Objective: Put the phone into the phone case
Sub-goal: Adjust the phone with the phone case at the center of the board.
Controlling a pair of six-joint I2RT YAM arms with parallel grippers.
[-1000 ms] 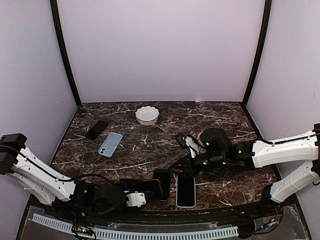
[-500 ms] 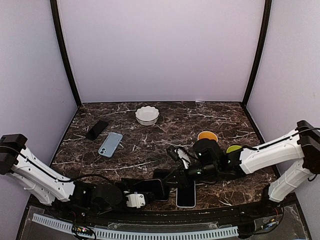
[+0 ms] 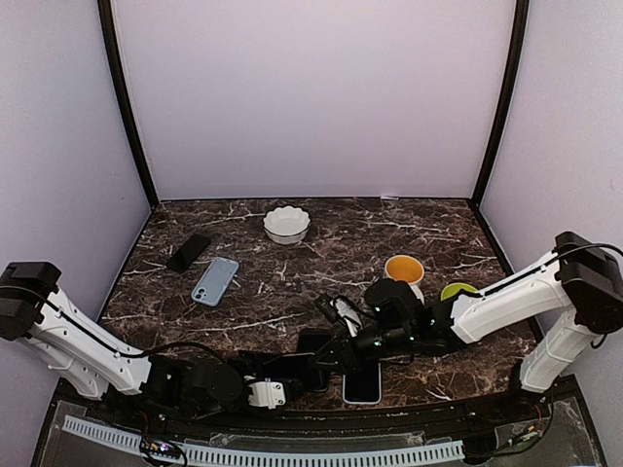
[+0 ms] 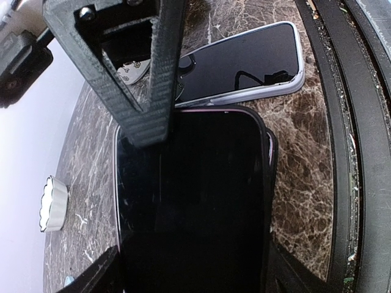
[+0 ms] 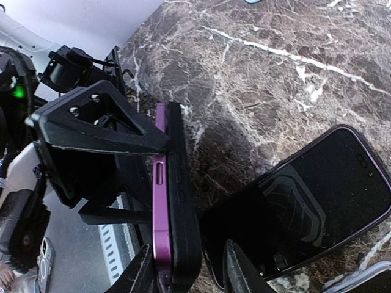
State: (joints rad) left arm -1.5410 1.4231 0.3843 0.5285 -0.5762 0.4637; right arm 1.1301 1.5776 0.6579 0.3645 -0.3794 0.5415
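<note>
My left gripper [image 4: 192, 268] is clamped across the phone [image 5: 160, 201], holding it near the front edge of the table [image 3: 292, 272]. The purple phone shows edge-on, with the black case [image 5: 182, 201] flat against one face; whether it is fully seated I cannot tell. My right gripper [image 5: 190, 271] straddles the end of the pair, fingers apart, with a gap showing on the case side. A white-rimmed handset [image 4: 244, 61] lies just beside.

Bench [image 3: 428, 233]: dark brown marble, white veins. Phone [image 5: 160, 207]: purple edge. Phone case [image 5: 185, 220]: black. Bowl [image 3: 286, 225]: white. Far handset [image 3: 215, 280]: light blue. Cup [image 3: 403, 267]: orange inside. Near handset [image 4: 244, 64]: white rim, black screen.
</note>
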